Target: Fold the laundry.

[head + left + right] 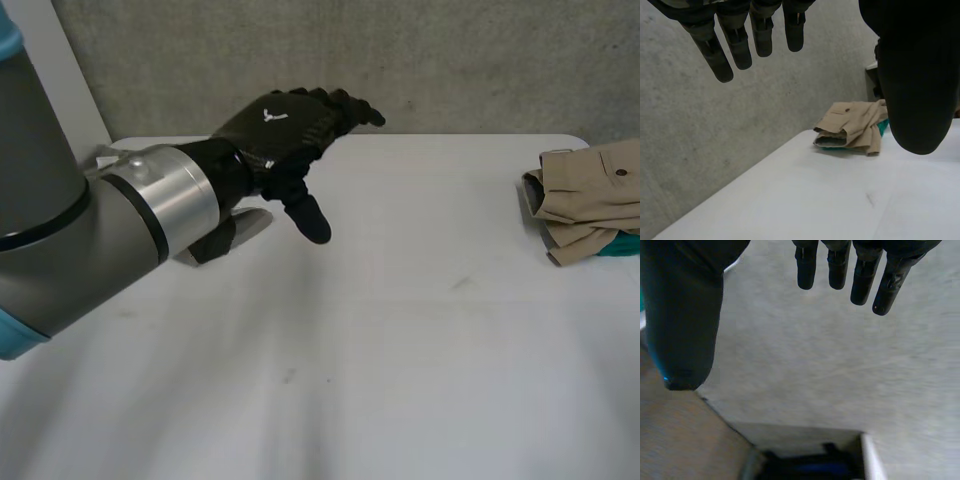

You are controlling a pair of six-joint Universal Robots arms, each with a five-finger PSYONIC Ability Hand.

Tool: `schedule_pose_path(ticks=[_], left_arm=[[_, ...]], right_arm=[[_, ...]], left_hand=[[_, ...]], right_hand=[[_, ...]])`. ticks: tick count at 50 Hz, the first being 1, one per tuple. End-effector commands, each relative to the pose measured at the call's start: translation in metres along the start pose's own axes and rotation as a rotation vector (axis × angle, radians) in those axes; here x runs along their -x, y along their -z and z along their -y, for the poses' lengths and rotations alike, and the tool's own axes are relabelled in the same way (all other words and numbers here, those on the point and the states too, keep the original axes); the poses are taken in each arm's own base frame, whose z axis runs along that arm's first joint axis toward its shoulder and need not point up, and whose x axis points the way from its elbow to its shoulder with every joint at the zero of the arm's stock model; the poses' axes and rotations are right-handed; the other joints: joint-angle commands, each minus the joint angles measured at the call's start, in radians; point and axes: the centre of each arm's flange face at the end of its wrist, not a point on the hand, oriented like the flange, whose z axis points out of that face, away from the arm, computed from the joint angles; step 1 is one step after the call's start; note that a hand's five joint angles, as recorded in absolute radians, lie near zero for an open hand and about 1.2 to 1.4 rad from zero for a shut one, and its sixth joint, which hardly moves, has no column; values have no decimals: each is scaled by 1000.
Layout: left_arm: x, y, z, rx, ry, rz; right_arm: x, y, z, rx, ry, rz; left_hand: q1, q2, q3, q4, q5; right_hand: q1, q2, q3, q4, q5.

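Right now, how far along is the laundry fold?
Looks done: a tan garment lies folded near the right edge of the table, stacked on a teal piece. In hand: nothing. The left hand hangs open above the table, and the right hand is open too, holding no cloth. Left: I can't tell whether more laundry waits; if not, the job looks about finished.

Grey left arm (50, 230), silver wrist ring (175, 200), light-blue cap (15, 338), black left hand (290, 135) with white mark (272, 115).
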Motion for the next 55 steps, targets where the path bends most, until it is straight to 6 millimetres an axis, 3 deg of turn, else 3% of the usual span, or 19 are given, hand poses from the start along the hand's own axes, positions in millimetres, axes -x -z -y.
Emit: schedule_pose_path(ticks=[1,2,4,8,11,12,13,14,16,18,22,29,36,39,44,46,49,51,55], left_arm=[[21,2,16,-81,-29,62],[25,1,18,-94,-32,75],[45,2,23,-130,-50,139],[80,2,25,-169,-81,255],[116,-1,18,-181,-114,341],[129,-1,14,-179,-121,367],[145,-2,6,-166,-128,399],[176,0,-10,-139,-138,459],[203,4,-23,-114,-150,513],[232,3,-44,-77,-173,556],[264,-12,-92,6,-223,554],[291,-36,-159,70,-324,503],[295,-55,-189,-3,-372,440],[295,-64,-205,-14,-378,421],[297,-78,-224,-23,-385,412],[297,-79,-227,-25,-385,413],[295,-81,-228,-22,-390,417],[291,-83,-227,-20,-392,422],[275,-87,-196,-40,-410,472]], right_arm=[[18,39,119,-311,-232,-29],[21,54,137,-365,-313,1],[28,68,152,-410,-387,47],[66,103,181,-496,-528,209],[106,146,203,-554,-559,342],[129,166,207,-566,-548,401],[140,176,208,-568,-542,433],[150,184,207,-569,-534,459],[182,211,200,-558,-499,548],[199,224,193,-546,-472,592],[226,251,173,-514,-406,668],[249,267,142,-440,-364,729],[252,275,127,-414,-363,733],[254,280,121,-402,-360,743],[257,284,113,-387,-359,749],[257,283,110,-383,-362,743],[254,281,108,-379,-366,730],[251,279,108,-379,-370,718],[244,273,108,-380,-378,691]], left_hand=[[-6,-16,-29,-20,-17],[-8,-19,-32,-23,-20],[-20,-30,-44,-35,-32],[-38,-48,-61,-52,-49],[-41,-51,-64,-55,-52],[-41,-51,-64,-55,-52],[-41,-51,-64,-55,-52],[-41,-51,-64,-55,-52],[-41,-51,-64,-55,-52],[-38,-48,-61,-52,-49],[-32,-42,-55,-46,-44],[-11,-22,-35,-26,-23],[59,49,35,45,47],[141,131,118,127,129],[554,544,530,539,542],[701,691,678,687,690],[1135,1125,1112,1121,1124],[1180,1170,1157,1166,1169],[1180,1170,1157,1166,1169]], right_hand=[[-29,-45,-41,-61,-55],[-29,-45,-41,-61,-55],[-29,-45,-41,-61,-55],[-29,-45,-41,-61,-55],[-29,-45,-41,-61,-55],[-29,-45,-41,-61,-55],[-29,-45,-41,-61,-55],[-29,-45,-41,-61,-55],[-29,-45,-41,-61,-55],[-29,-45,-41,-61,-55],[-29,-45,-41,-61,-55],[-29,-45,-41,-61,-55],[-29,-45,-41,-61,-55],[-29,-45,-41,-61,-55],[-29,-45,-41,-61,-55],[-29,-45,-41,-61,-55],[-29,-45,-41,-61,-55],[-29,-45,-41,-61,-55],[-29,-45,-41,-61,-55]])
